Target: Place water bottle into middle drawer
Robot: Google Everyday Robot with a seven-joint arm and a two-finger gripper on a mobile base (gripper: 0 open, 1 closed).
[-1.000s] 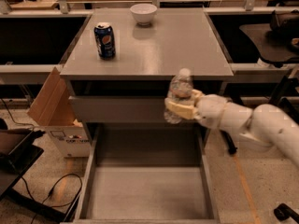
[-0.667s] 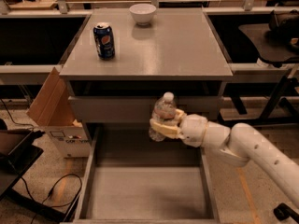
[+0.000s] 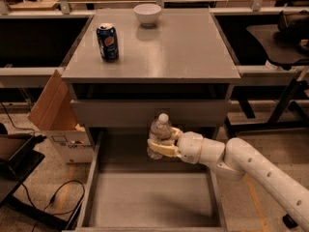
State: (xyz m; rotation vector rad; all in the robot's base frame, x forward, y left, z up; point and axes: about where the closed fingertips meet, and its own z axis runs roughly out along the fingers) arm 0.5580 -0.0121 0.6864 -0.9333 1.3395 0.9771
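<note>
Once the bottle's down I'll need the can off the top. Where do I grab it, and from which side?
Take the can around its mid-body, from the front or its right: it stands upright near the left edge of the top, with bare surface on those sides. The hand is over the open drawer, shut on the bottle.

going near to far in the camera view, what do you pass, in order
middle drawer, pulled open → water bottle, gripped by the gripper over the drawer's far end → closed drawer front → blue soda can → white bowl
</note>
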